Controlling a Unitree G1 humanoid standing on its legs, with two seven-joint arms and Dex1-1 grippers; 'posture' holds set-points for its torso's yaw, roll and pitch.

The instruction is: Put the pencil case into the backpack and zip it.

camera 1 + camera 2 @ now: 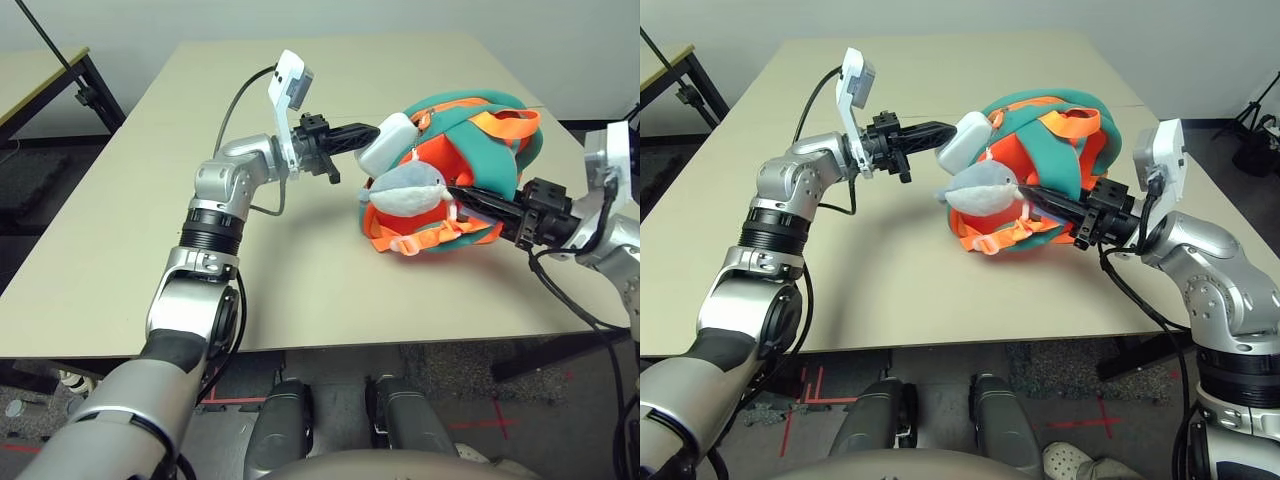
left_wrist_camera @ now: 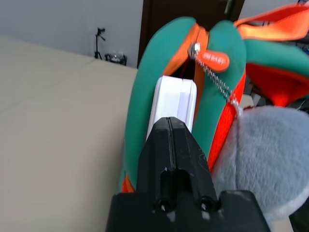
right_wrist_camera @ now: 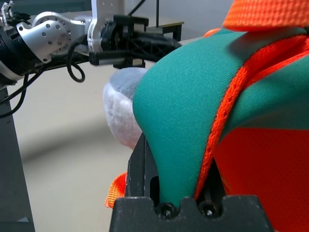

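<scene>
On a beige table (image 1: 150, 230), the orange-and-teal backpack (image 1: 470, 150) lies on its side with its zippered mouth turned toward the robot's left arm. The white pencil case (image 1: 385, 142) sits partly inside that mouth — one end wedged between the two teal lips of the opening, the other end still sticking out toward the left gripper (image 1: 372, 131).

The left gripper reaches in level from the side, its two black fingers pressed together with no gap, their tips right at the exposed end of the case. In the left wrist view the case (image 2: 171, 104) stands edge-on in the slot, with the orange zipper pull (image 2: 212, 58) and its bead chain just beside it.

The grey plush shark charm (image 1: 405, 190) hangs on that chain in front of the bag, over the orange webbing straps (image 1: 420, 235).

The right gripper (image 1: 470, 200) comes in from the opposite side — its jaws pinch a fold of the bag's teal fabric (image 3: 178, 121) and hold the backpack.
</scene>
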